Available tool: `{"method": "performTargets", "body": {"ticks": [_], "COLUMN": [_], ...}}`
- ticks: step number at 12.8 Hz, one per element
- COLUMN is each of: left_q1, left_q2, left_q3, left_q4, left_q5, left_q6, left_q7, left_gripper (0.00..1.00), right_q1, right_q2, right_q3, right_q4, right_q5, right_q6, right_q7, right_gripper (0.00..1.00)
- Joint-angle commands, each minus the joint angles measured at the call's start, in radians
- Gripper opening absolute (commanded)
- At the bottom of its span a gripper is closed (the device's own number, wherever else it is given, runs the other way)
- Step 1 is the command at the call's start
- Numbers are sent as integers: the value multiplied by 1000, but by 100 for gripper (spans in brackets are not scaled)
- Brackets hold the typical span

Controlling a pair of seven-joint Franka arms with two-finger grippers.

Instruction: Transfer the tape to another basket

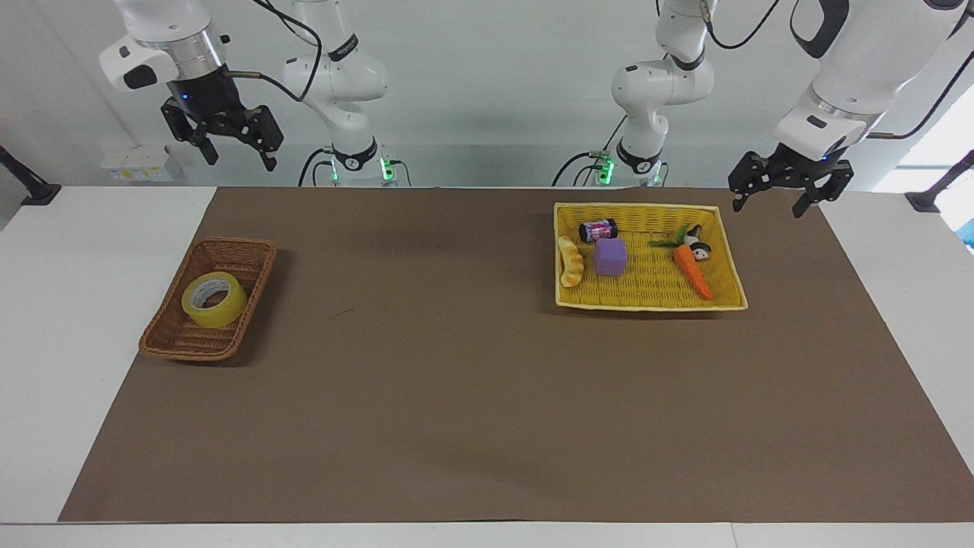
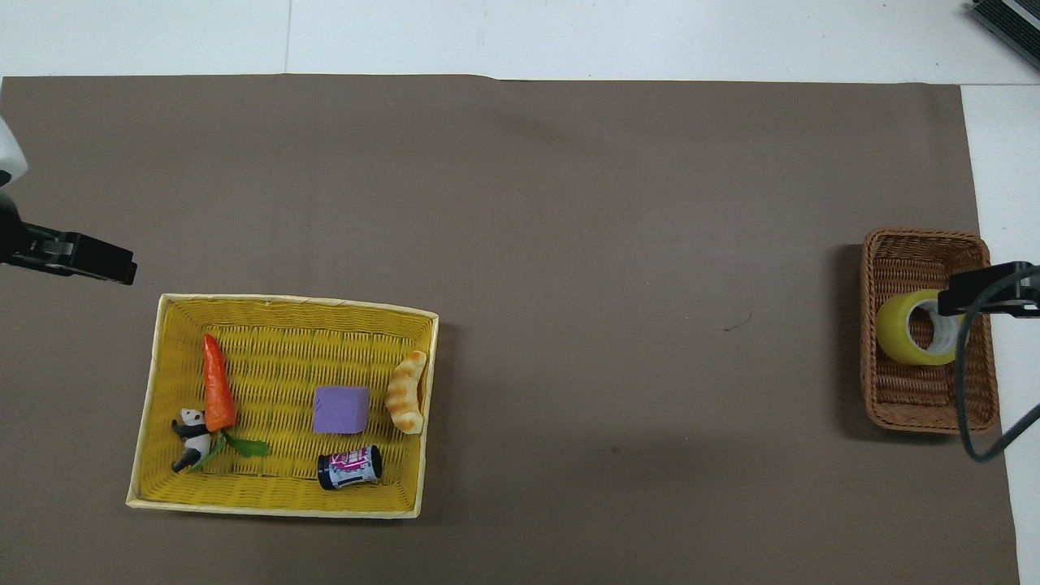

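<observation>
The tape [image 1: 214, 299], a yellow roll with a white core, lies in the dark brown wicker basket [image 1: 173, 344] at the right arm's end of the table. It also shows in the overhead view [image 2: 908, 329], inside the same basket [image 2: 894, 410]. My right gripper [image 1: 237, 156] is open and empty, high in the air above this basket; in the overhead view its dark finger [image 2: 979, 294] overlaps the roll's edge. My left gripper [image 1: 767, 205] is open and empty, waiting beside the yellow basket's corner, and shows in the overhead view [image 2: 97, 264].
The bright yellow shallow basket [image 1: 730, 255] at the left arm's end holds a purple cube [image 1: 610, 256], a carrot [image 1: 693, 271], a small can [image 1: 598, 230], a bread piece [image 1: 570, 261] and a panda figure [image 1: 696, 245]. A brown mat [image 1: 456, 380] covers the table.
</observation>
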Motion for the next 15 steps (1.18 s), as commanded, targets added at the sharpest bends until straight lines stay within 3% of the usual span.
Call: {"method": "performTargets", "body": {"ticks": [1,15], "left_q1": [5,5], "left_q2": [-4,-4], "left_q3": [-5,-5], "left_q4": [12,12], "left_q5": [15,15], "left_q6": [-23,-23], "left_q7": [2,2], "left_gripper": [100,100], "right_q1": [-1,-13], "right_q2": [2,-8], "right_q3": [8,8], "right_q4": [7,-10], "right_q5": [-9,1], "right_q6": [-3,-3], "right_q7": [-26,-15], "right_gripper": [100,100]}}
